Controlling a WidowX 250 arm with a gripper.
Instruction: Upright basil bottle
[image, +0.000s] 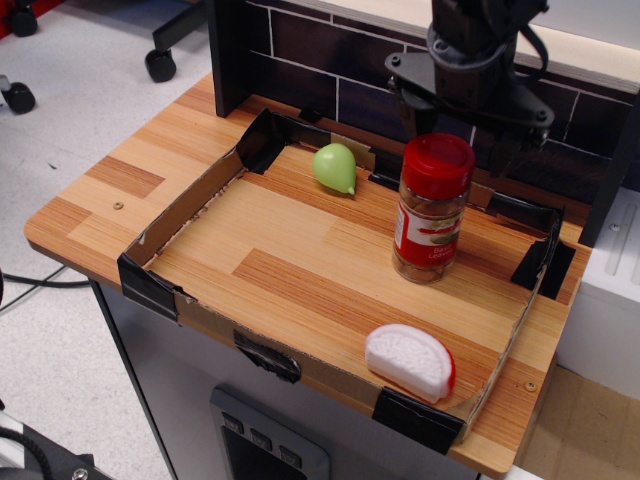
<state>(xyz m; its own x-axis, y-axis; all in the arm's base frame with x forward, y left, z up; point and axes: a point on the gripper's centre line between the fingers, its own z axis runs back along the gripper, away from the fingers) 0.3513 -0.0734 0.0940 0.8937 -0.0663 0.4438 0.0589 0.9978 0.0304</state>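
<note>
The basil bottle (430, 215) is a clear jar with a red lid (437, 164), a red-and-white label and brownish contents. It stands upright on the wooden floor of the cardboard tray (300, 270), right of centre. My gripper (462, 122) hangs just above and behind the lid. Its dark fingers (408, 103) are spread wider than the lid and do not touch it. The gripper is open and empty.
A green pear-shaped toy (336, 167) lies at the back of the tray. A white half-round piece with a red edge (410, 361) lies at the front right. Low cardboard walls with black tape corners (148, 284) ring the tray. A dark tiled wall (320, 70) stands behind.
</note>
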